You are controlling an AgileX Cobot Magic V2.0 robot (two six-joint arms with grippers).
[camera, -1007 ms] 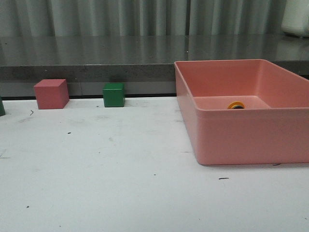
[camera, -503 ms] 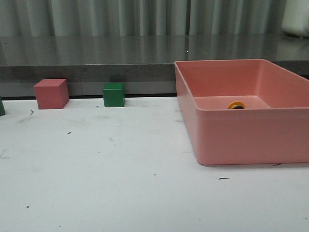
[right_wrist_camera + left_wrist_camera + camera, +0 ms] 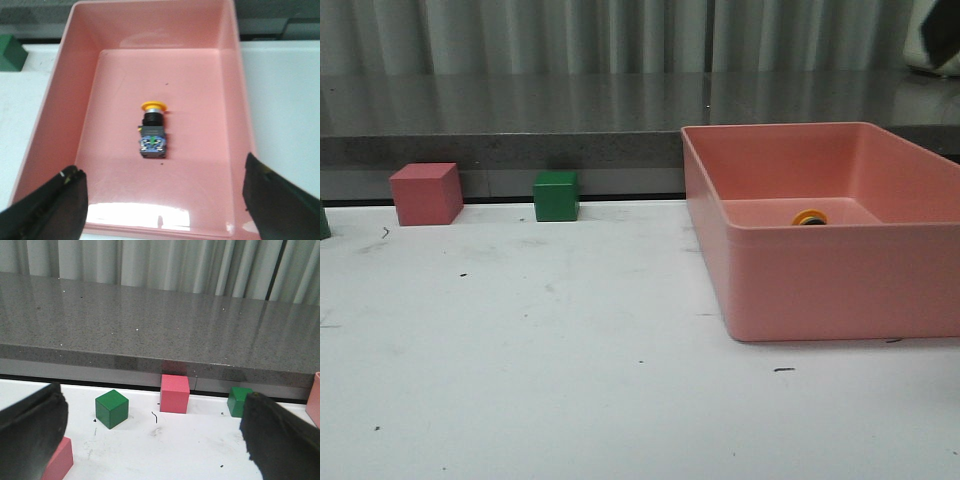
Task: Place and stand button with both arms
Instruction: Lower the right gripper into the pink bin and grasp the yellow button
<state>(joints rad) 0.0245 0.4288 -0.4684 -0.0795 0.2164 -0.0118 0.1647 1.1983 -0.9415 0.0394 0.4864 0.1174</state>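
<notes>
A dark shape just crept into the front view's top right corner. Our right hand [image 3: 162, 210] hovers spread wide over the button [image 3: 152, 132] lying in the pink bin [image 3: 235, 65]; left hand [image 3: 150, 440] gapes too, holding nothing.

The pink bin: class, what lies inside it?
Only the button lies on its side in the bin, yellow cap toward the far wall. From the front, the wall hides all but the cap.

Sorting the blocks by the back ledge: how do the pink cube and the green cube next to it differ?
The pink cube is pink and looks larger; the green cube is green and looks smaller. The pink cube sits further left. Both rest flat on the white table against the grey ledge.
</notes>
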